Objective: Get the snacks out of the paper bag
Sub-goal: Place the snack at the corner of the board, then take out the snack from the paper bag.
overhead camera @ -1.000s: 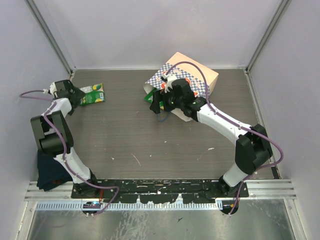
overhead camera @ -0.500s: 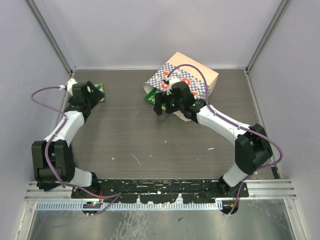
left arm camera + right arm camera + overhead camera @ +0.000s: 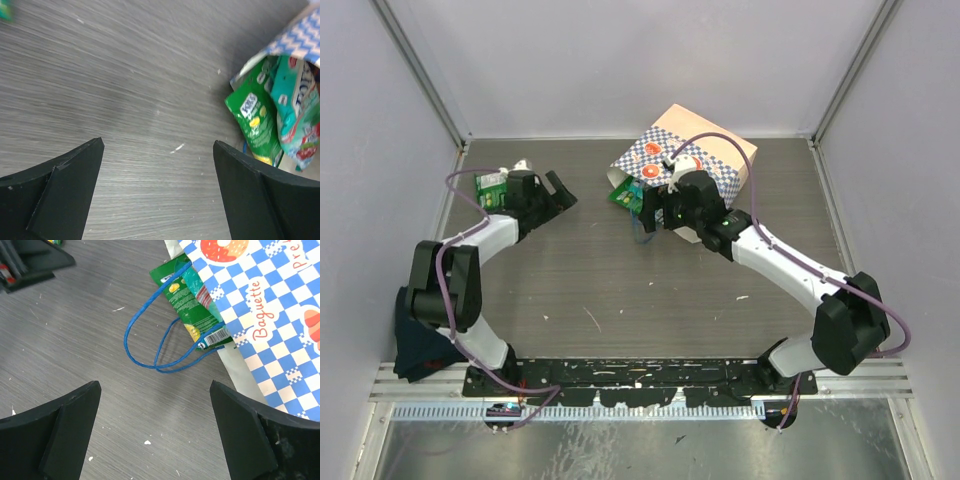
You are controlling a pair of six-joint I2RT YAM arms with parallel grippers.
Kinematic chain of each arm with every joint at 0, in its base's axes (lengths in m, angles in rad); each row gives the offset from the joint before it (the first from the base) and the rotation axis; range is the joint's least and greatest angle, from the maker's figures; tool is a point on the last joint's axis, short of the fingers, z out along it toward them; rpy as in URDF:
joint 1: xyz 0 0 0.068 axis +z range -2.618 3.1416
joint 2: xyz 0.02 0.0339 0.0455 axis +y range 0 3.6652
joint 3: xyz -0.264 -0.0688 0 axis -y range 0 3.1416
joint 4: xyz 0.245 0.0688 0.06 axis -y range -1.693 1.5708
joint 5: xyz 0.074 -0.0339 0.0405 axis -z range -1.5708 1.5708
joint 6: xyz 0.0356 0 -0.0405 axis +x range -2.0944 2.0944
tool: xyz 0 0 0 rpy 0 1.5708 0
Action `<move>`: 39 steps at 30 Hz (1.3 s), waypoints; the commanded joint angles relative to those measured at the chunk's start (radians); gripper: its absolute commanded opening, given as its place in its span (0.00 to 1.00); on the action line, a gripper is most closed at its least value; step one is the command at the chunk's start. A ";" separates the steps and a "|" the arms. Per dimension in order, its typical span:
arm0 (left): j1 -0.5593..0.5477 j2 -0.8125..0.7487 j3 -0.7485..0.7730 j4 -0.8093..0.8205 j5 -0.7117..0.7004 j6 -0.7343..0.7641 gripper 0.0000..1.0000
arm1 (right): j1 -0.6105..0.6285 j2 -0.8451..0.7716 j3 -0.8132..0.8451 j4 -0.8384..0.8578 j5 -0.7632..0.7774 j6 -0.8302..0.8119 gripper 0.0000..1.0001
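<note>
Snacks (image 3: 624,195) poke from the mouth of the paper bag (image 3: 705,155), which lies on its side near the far wall. Nearer us, our right gripper (image 3: 155,440) hangs spread and empty above the blue cord handles (image 3: 126,340). Our left gripper (image 3: 559,190), equally spread and empty, stands well apart from that mouth, tabletop (image 3: 590,270) between. One green packet (image 3: 490,185) lies beside the far left edge.
</note>
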 commanded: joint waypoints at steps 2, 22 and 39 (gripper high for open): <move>-0.065 0.085 0.079 0.093 0.124 0.019 0.92 | 0.005 -0.043 -0.010 0.071 0.037 -0.019 0.97; -0.217 0.383 0.287 0.090 0.162 -0.022 0.88 | 0.003 -0.043 -0.019 0.079 0.032 -0.036 0.97; -0.217 0.547 0.417 0.122 0.146 -0.073 0.71 | 0.003 -0.033 -0.025 0.081 0.018 -0.041 0.97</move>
